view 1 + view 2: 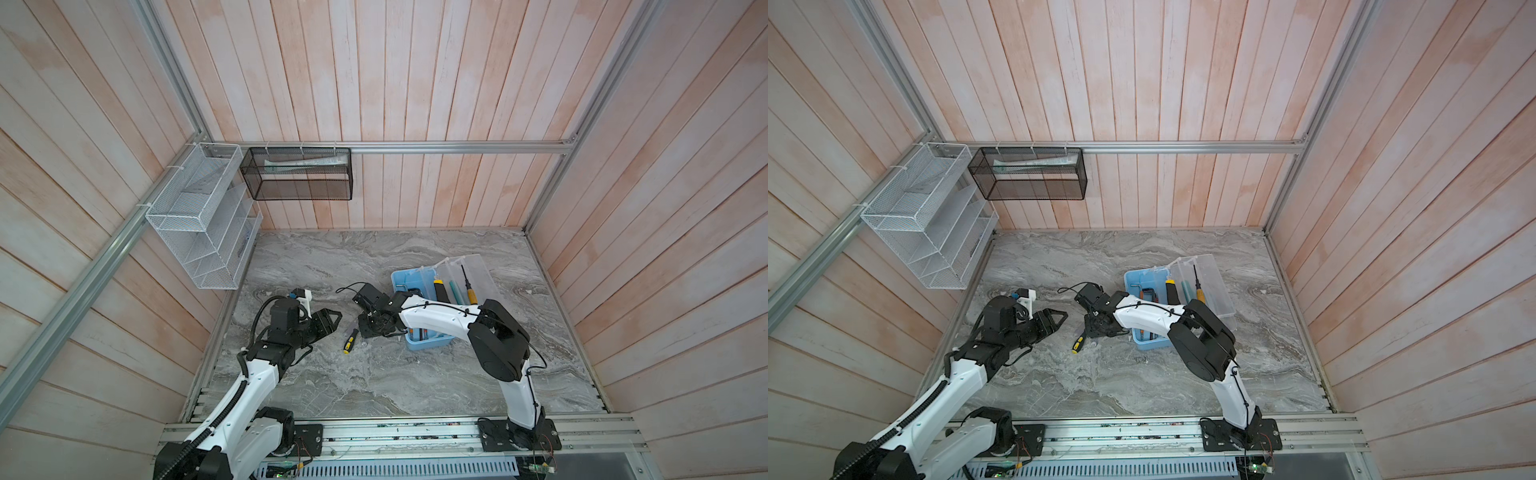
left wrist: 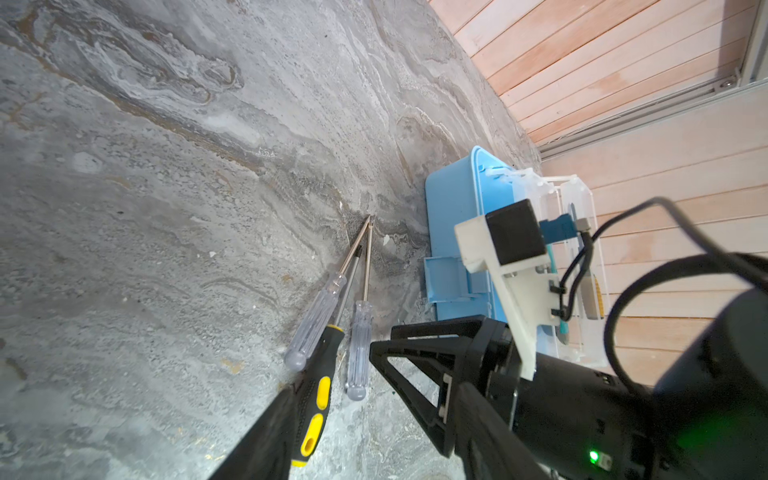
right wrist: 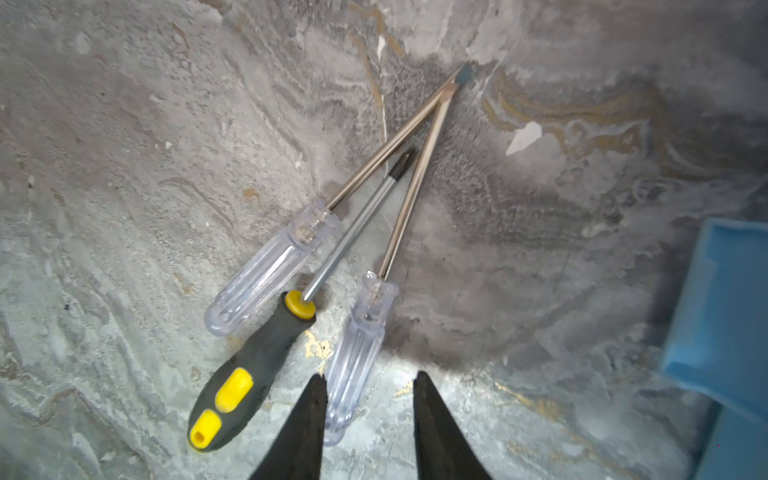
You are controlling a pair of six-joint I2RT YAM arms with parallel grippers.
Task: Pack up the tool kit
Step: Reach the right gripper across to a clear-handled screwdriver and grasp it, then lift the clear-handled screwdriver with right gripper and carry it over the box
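Light-blue plastic tool kit (image 1: 424,344) sits open right of centre on the marble tabletop (image 1: 332,257) in both top views. It looks rigid, probably light, best held by a wall. The left gripper (image 1: 334,322) gapes, empty. Right wrist view: right gripper (image 3: 370,411), jaws half-parted, straddles a clear-handled screwdriver (image 3: 361,345).

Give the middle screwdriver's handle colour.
Handle: dark grey with yellow inserts, clearest in right wrist view.

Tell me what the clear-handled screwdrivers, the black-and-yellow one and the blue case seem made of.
Clear-handled screwdrivers: see-through ribbed handles, likely hard plastic; shiny metal shafts. Black-and-yellow screwdriver: matte dark grip, possibly rubbery, yellow inserts. Tool kit: smooth light-blue plastic, clear lid.
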